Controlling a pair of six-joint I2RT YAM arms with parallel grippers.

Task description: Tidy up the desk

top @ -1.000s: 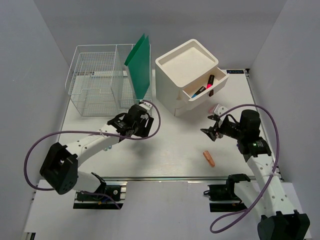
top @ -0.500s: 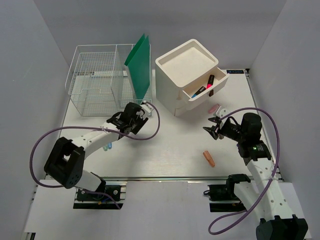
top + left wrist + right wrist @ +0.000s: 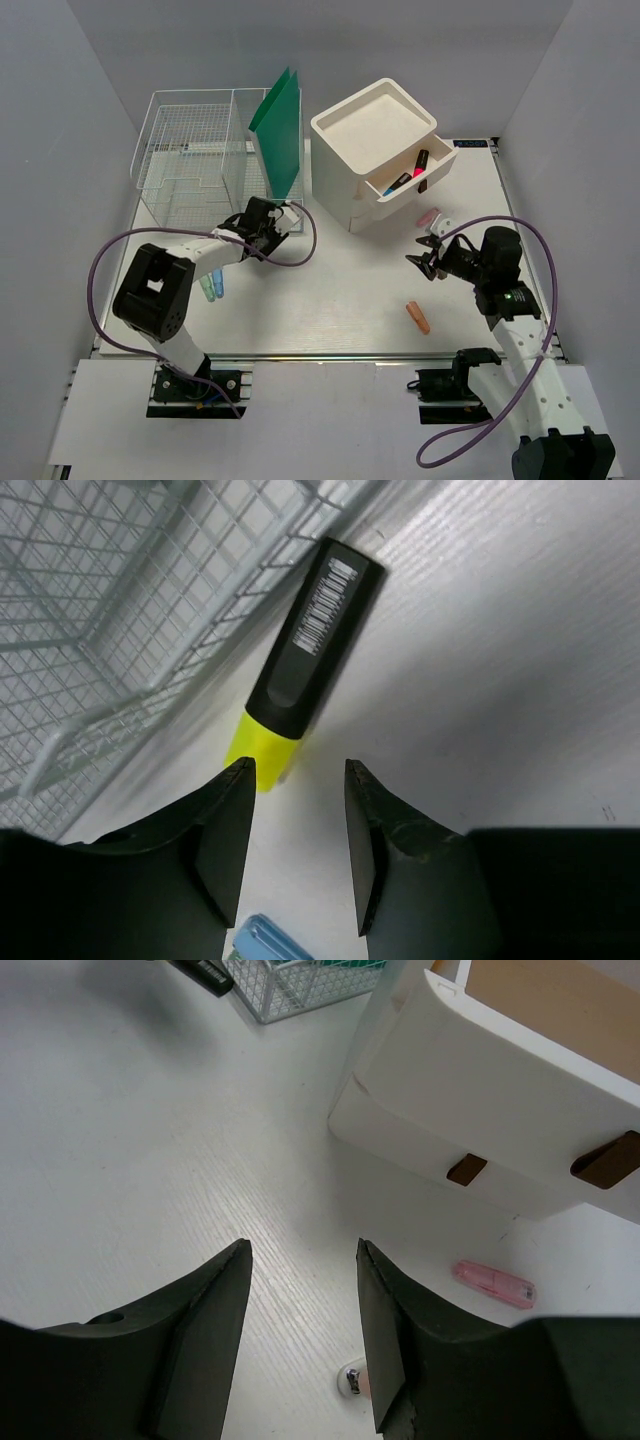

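The desk (image 3: 330,290) is a white tabletop with a metal rail along its near edge. My left gripper (image 3: 250,228) is open and empty at the front of the wire basket (image 3: 190,170). In the left wrist view the gripper (image 3: 298,770) hovers just short of a yellow highlighter with a black cap (image 3: 300,665) that lies against the basket's mesh (image 3: 120,610). My right gripper (image 3: 425,262) is open and empty over bare desk in front of the drawer box (image 3: 372,140). In its wrist view the gripper (image 3: 302,1250) has a pink stick (image 3: 495,1283) and a small white piece (image 3: 352,1380) to the right.
A green folder (image 3: 280,125) stands in the basket. The box's open drawer (image 3: 412,180) holds markers. Blue and green pens (image 3: 212,287) lie at the left, and the blue one shows in the left wrist view (image 3: 265,942). An orange-pink piece (image 3: 418,317) lies near the front.
My left arm has folded back and its gripper has moved left and farther back, toward the basket, uncovering the pens. My right gripper has stayed in place.
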